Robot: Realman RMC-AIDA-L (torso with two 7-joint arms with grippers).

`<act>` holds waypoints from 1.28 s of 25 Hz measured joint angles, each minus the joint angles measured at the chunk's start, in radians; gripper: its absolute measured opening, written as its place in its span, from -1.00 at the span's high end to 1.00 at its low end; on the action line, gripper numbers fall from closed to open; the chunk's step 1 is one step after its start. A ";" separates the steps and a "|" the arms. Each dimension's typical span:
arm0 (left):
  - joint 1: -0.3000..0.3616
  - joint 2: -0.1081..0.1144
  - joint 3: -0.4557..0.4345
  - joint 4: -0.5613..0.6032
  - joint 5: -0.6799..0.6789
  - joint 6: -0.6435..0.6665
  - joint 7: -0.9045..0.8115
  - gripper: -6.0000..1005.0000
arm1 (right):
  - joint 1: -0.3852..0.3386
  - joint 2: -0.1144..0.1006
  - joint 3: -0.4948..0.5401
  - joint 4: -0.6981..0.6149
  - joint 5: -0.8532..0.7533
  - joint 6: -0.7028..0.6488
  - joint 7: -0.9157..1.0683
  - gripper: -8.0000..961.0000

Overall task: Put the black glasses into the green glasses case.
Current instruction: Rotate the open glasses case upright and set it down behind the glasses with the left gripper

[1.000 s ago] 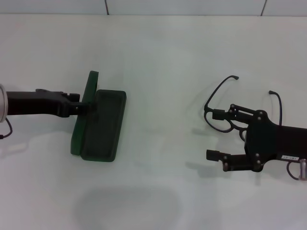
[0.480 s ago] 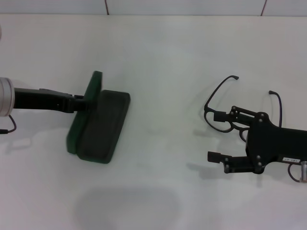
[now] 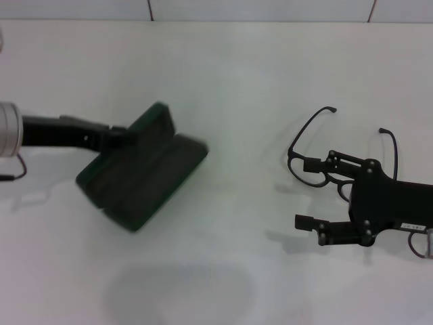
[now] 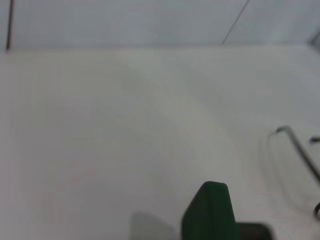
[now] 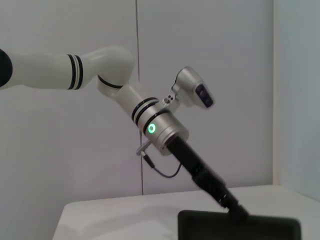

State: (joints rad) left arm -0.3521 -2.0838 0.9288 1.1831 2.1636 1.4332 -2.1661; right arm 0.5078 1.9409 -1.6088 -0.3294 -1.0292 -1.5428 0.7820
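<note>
The green glasses case lies open on the white table at the left, turned at a slant and blurred. My left gripper is shut on its raised lid; the lid's edge also shows in the left wrist view. The black glasses rest on the table at the right with their temple arms pointing to the far side. My right gripper is open, its upper finger over the front of the glasses and its lower finger nearer to me. The right wrist view shows the case and the left arm.
The white table ends at a tiled wall at the back. A broad stretch of bare table lies between the case and the glasses. A faint shadow falls on the front of the table.
The left gripper has turned the case, so it now lies at a slant in about the same place. The right gripper and glasses have hardly moved.
</note>
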 joint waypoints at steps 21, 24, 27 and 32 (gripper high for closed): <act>-0.376 0.004 0.060 -0.257 0.089 -0.156 0.452 0.57 | -0.057 0.022 0.000 0.000 -0.001 -0.030 -0.025 -0.82; -0.440 -0.002 0.108 -0.334 0.099 -0.219 0.507 0.57 | -0.067 0.024 0.000 0.003 -0.002 -0.031 -0.027 -0.82; -0.471 -0.002 0.181 -0.372 0.100 -0.243 0.527 0.57 | -0.075 0.031 0.000 0.003 -0.007 -0.032 -0.028 -0.82; -0.487 -0.006 0.282 -0.392 0.090 -0.247 0.522 0.56 | -0.080 0.036 0.000 0.004 -0.011 -0.033 -0.037 -0.82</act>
State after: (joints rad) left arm -0.8390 -2.0900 1.2108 0.7915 2.2534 1.1861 -1.6438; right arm 0.4280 1.9766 -1.6085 -0.3252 -1.0404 -1.5757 0.7446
